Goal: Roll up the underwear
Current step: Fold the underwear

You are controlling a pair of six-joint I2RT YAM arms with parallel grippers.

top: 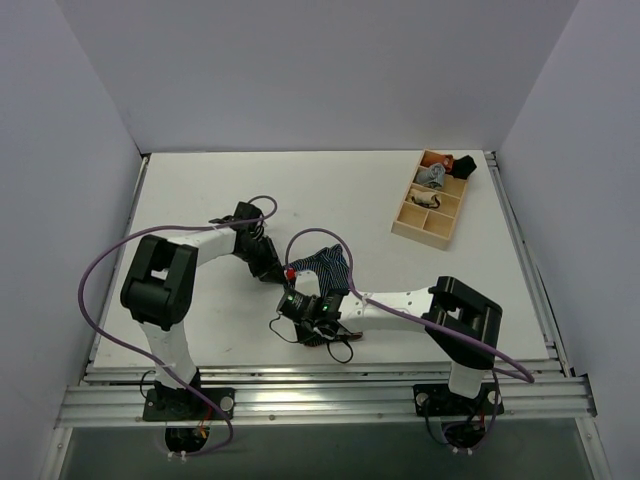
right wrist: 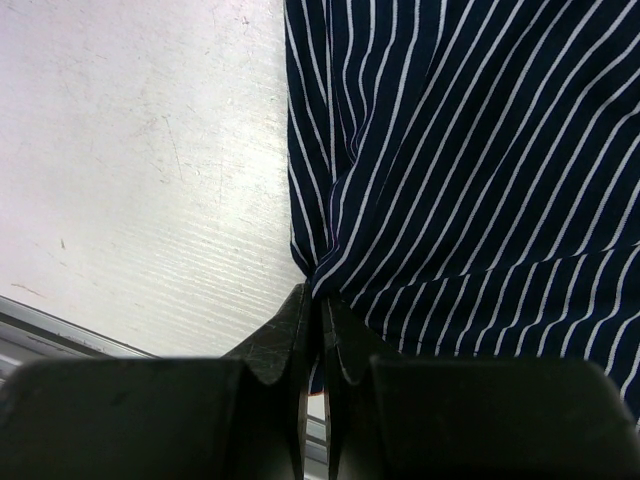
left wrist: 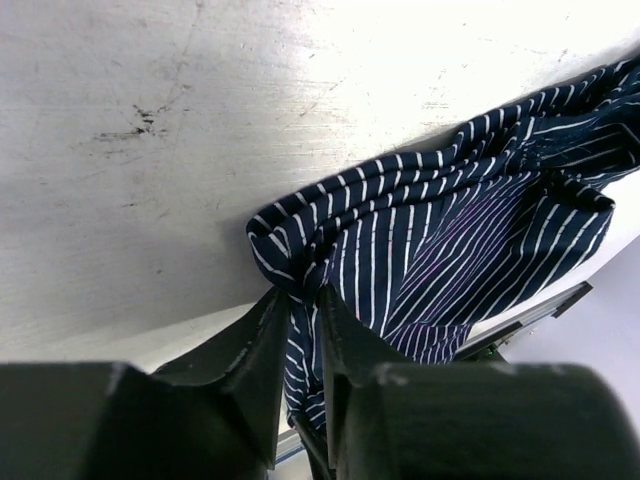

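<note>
The scuffed white table [top: 200, 190] is bearing the underwear [top: 332, 266], which is lying bunched on it just ahead of the jaws of the left gripper [left wrist: 305, 300] and of the right gripper [right wrist: 318, 295], its near folds running in between each pair. A wooden tray [top: 418, 235] is sitting on the table well beyond the right jaws, off to their right, with small rolled garments [top: 440, 172] lying in its farthest compartments.

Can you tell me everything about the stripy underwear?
The underwear is soft dark navy cloth with thin white stripes and a bit of red at one edge. It is bunched and wrinkled, not rolled yet, near the middle of the white table. The left gripper and right gripper each pinch a fold.
</note>
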